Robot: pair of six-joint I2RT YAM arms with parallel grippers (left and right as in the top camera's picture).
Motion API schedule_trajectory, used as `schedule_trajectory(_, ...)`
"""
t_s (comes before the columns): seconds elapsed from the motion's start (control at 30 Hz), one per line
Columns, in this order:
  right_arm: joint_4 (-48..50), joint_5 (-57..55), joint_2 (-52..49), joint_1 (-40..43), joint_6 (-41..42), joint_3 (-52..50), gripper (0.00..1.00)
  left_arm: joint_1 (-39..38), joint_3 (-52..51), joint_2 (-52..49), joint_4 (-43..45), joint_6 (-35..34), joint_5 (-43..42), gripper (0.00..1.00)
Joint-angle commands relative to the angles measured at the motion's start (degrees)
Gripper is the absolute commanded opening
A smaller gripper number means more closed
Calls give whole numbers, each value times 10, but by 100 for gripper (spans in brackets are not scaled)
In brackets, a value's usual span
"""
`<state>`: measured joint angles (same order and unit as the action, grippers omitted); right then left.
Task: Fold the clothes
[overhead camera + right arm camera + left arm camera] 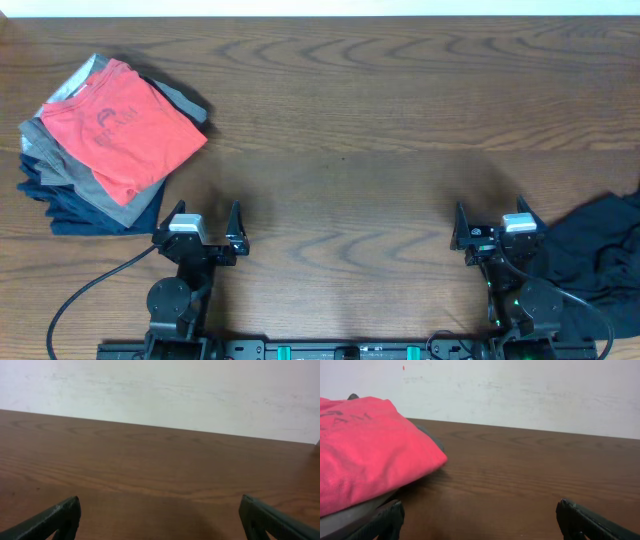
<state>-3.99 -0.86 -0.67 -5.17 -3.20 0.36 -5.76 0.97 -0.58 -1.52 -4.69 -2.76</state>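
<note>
A stack of folded clothes (105, 150) lies at the far left of the table, with a red shirt (125, 125) on top over grey and dark blue ones. The red shirt also shows in the left wrist view (365, 450). A crumpled dark garment (600, 255) lies at the right edge of the table. My left gripper (200, 225) is open and empty, just right of the stack's near corner. My right gripper (495, 225) is open and empty, just left of the dark garment. Both hover well above the table near the front edge.
The wooden table (350, 140) spans the view, with a white wall (160, 390) behind its far edge. A black cable (80, 295) loops at the front left.
</note>
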Motion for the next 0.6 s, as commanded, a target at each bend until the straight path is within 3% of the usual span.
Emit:
schedule_trajectory(0.0,-3,2,3,4,-5,0,99,2,-7,3,-24,-5,5,98)
schedule_trajectory(0.43,-3,10,3,4,-3,0,99,2,-7,3,-24,-5,6,98)
schedule_trajectory(0.57,-3,14,3,4,37,0,99,2,-7,3,-24,-5,4,98)
